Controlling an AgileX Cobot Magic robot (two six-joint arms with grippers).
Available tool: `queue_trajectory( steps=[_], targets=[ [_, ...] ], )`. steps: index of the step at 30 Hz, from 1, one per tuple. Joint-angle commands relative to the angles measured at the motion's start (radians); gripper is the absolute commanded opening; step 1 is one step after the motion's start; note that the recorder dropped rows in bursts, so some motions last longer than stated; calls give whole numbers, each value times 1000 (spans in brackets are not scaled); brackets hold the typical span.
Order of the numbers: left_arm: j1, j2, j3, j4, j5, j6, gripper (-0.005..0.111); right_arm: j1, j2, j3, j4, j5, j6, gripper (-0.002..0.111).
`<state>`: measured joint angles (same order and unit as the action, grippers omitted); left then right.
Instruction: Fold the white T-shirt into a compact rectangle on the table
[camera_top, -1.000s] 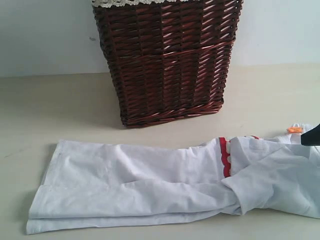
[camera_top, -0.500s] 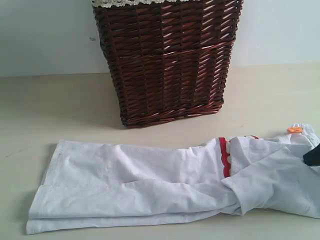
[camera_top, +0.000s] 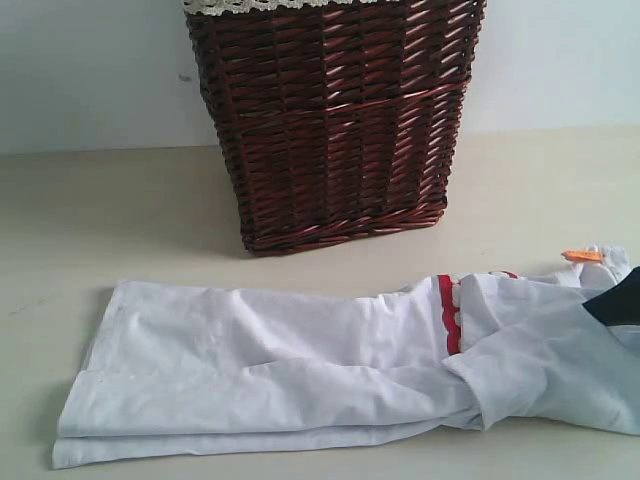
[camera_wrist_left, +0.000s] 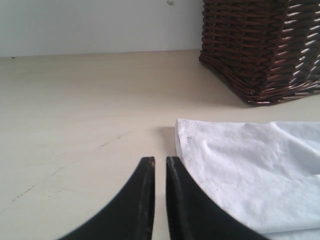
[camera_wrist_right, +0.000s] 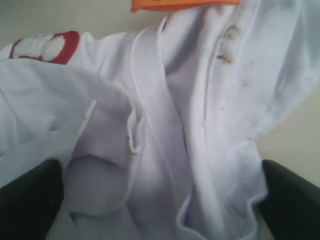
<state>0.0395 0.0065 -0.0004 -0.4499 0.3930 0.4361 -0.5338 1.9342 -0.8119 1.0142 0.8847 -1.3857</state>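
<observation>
The white T-shirt (camera_top: 280, 360) lies flat on the table (camera_top: 130, 210) in front of the basket (camera_top: 335, 120). It is folded into a long strip that runs past the basket on both sides. The hem end lies beyond the basket's left side. The collar end, with its red-edged letters (camera_top: 450, 315) and an orange tag (camera_top: 582, 256), lies beyond the basket's right side. The left gripper (camera_wrist_left: 159, 161) hangs over bare table just beside the hem end, on the side away from the basket. Its fingers are drawn together to a thin slit with nothing between them. The right gripper (camera_wrist_right: 159, 185) is down at the collar end with its fingers spread as wide as they go. The bunched neckline sits in the gap between them, and neither finger pinches the cloth.
</observation>
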Motion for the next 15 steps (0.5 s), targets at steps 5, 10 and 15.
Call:
queue_trajectory(
  steps=[5, 10, 15],
  targets=[
    [-2, -7, 0, -1, -5, 1, 11, -1, 94, 17, -76, -62, -7, 75],
    [-2, -7, 0, -1, -5, 1, 11, -1, 92, 17, -73, 28, -78, 51],
    [-2, -7, 0, -1, -5, 1, 11, -1, 92, 17, -72, 30, -94, 38]
  ],
)
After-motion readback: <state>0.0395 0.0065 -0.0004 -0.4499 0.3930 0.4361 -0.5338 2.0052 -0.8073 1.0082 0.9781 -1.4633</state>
